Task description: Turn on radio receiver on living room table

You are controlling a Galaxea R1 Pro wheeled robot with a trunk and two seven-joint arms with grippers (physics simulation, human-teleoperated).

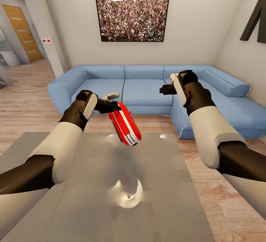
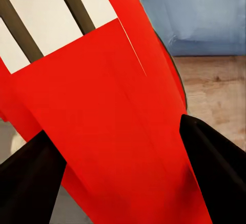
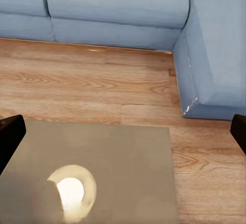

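While the radio receiver (image 1: 125,123) hangs in the air above the far end of the desk (image 1: 162,183), it is tilted, its red shell crossed by white bands with dark stripes — the lower tip points toward the glossy grey top without touching it. In the left wrist view the radio receiver (image 2: 113,121) has a black finger pressed against each side, so the left pincer (image 1: 111,106) is clamped on it. That left arm reaches forward from the shoulder with the elbow bent and the forearm angled inward toward the middle of the desk.

The right arm is raised higher, its wrist turned inward, and the right pincer (image 1: 165,88) hangs well apart from the radio, over the floor in front of the blue sofa (image 1: 147,83). In the right wrist view its two black fingertips (image 3: 10,137) sit at opposite edges — spread wide with nothing between them. A bright lamp reflection (image 1: 129,194) glows on the desk, light wood floor (image 1: 26,102) surrounds it, and a crowd picture (image 1: 132,14) hangs on the beige wall.
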